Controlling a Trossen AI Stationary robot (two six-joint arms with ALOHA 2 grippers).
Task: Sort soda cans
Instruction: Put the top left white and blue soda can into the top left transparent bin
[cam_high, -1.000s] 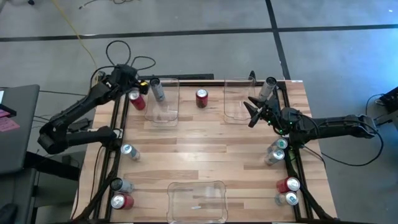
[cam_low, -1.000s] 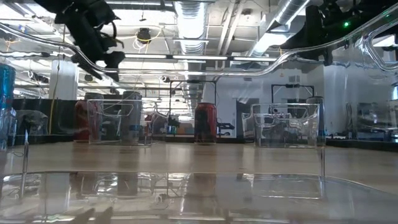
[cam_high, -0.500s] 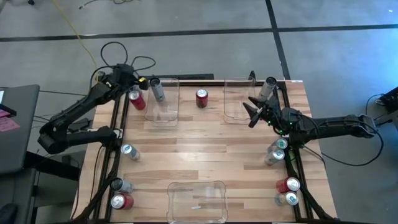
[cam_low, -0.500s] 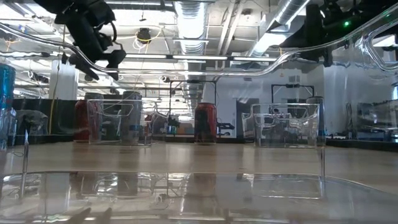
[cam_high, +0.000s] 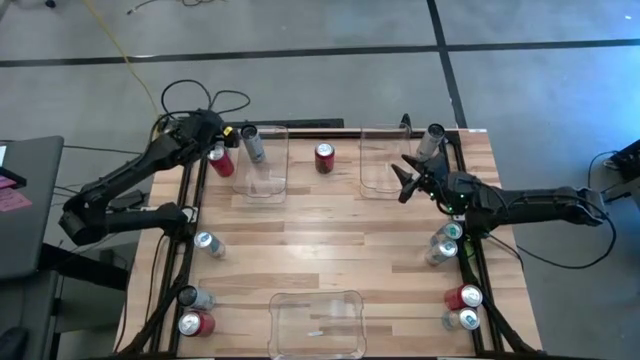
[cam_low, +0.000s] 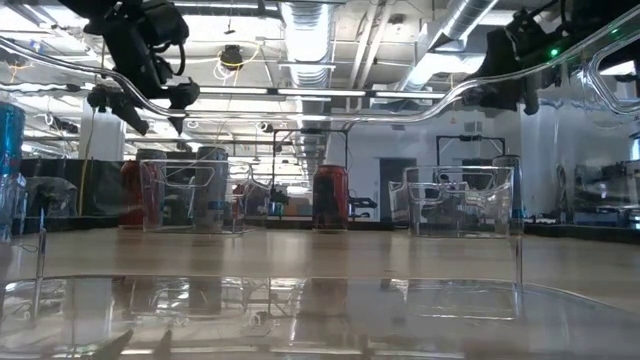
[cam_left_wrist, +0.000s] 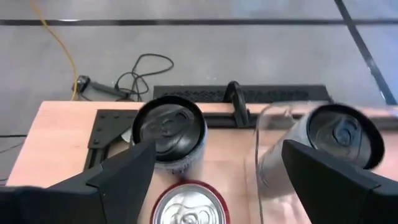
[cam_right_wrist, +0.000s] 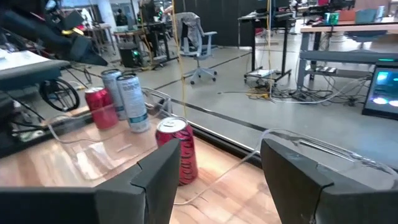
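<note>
A: High view first: where's your left gripper (cam_high: 213, 135)?

B: Up at the far left corner of the table (cam_high: 330, 250), fingers spread with nothing between them. Your left wrist view shows a dark can (cam_left_wrist: 169, 134) and a red can (cam_left_wrist: 188, 204) just ahead of those fingers (cam_left_wrist: 118, 177), and a grey can (cam_left_wrist: 323, 140) standing inside the left bin (cam_high: 263, 162).

A: And the right gripper (cam_high: 402, 180)?

B: Partly open, empty, hanging beside the right bin (cam_high: 385, 160). A lone red can (cam_high: 324, 157) stands between the two bins.

A: The rest of your cans?

B: A silver can (cam_high: 432, 140) sits beyond the right bin at the far edge. Others stand along the table's left side (cam_high: 207, 243) and right side (cam_high: 447, 235). The near bin (cam_high: 317, 322) holds none.
</note>
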